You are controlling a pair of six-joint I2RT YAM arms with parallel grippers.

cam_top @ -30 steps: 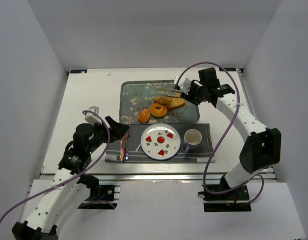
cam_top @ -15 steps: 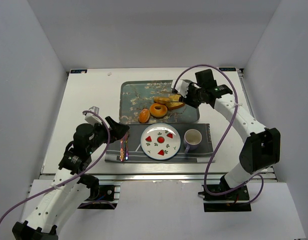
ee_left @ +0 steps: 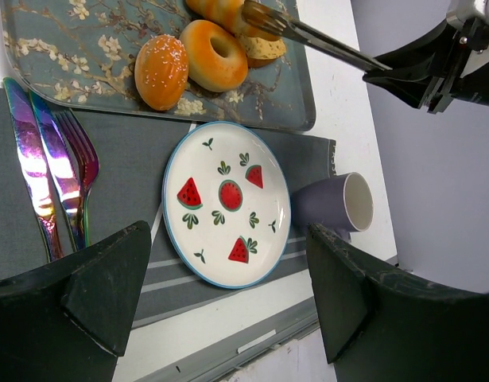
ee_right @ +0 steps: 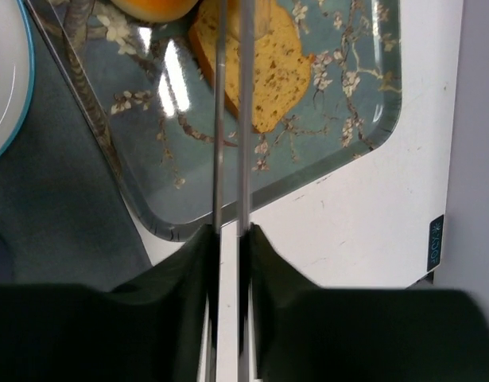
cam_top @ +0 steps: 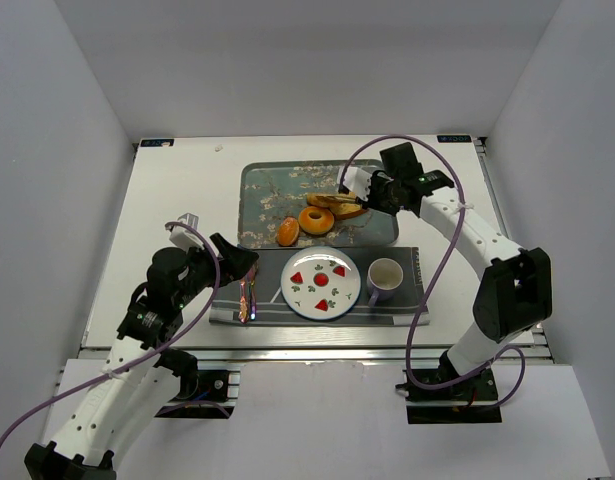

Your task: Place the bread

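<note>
The left gripper [cam_top: 249, 259] hovers over the cutlery [ee_left: 49, 171], jaws wide. On the floral tray [cam_top: 262, 190] lie a bun [cam_top: 287, 232], a doughnut [cam_top: 315, 220], a long bread roll and a bread slice [ee_right: 272, 68]. The right gripper [cam_top: 359, 187], jaws narrow, clamps metal tongs [ee_right: 230, 119] over the bread.

Breads [cam_top: 327, 205] on tray [cam_top: 262, 185] behind plate [cam_top: 320, 284], cup [cam_top: 384, 278] right, cutlery [cam_top: 246, 293] left
</note>
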